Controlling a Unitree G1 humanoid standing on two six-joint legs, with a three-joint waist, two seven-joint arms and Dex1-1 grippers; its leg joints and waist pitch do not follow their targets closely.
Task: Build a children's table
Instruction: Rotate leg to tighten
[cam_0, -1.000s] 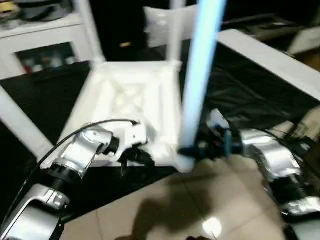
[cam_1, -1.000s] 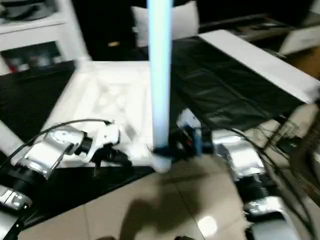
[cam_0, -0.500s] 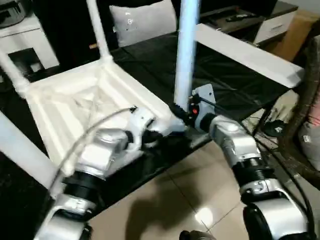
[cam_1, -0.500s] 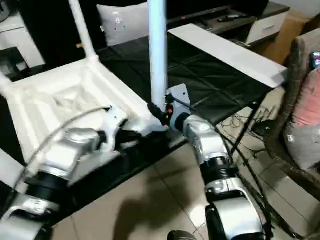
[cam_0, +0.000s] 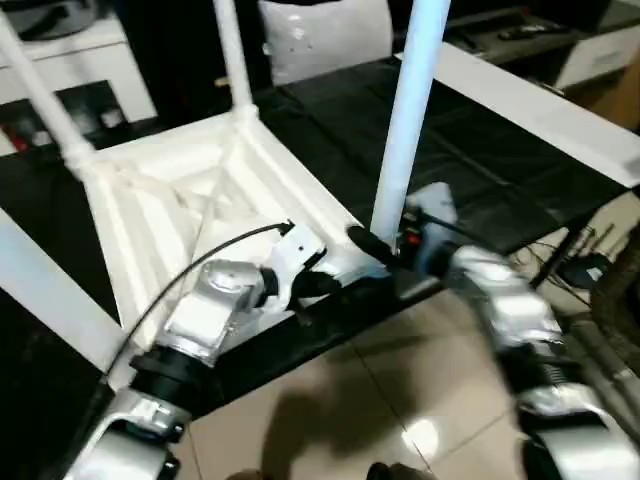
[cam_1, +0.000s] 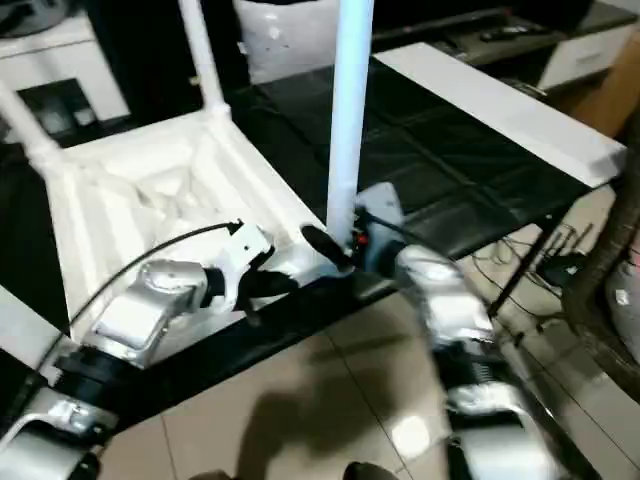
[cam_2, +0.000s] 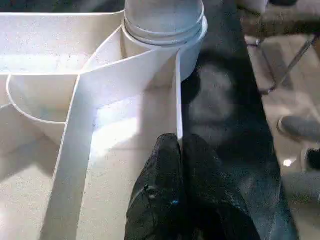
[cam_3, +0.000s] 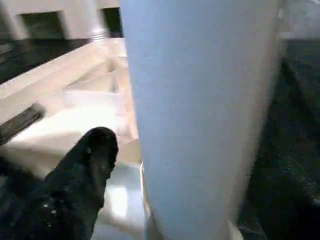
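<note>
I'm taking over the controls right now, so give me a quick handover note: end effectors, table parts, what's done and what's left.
Left end effector: shut, pinching the edge wall of the table top.
Right end effector: at the base of the near-corner leg; one finger stands clear of it.
Table top lies upside down on the black surface, ribs up.
Done: legs stand in the corner sockets seen, including the far leg.
Left: check the near leg is seated, let go, turn the table upright.
</note>
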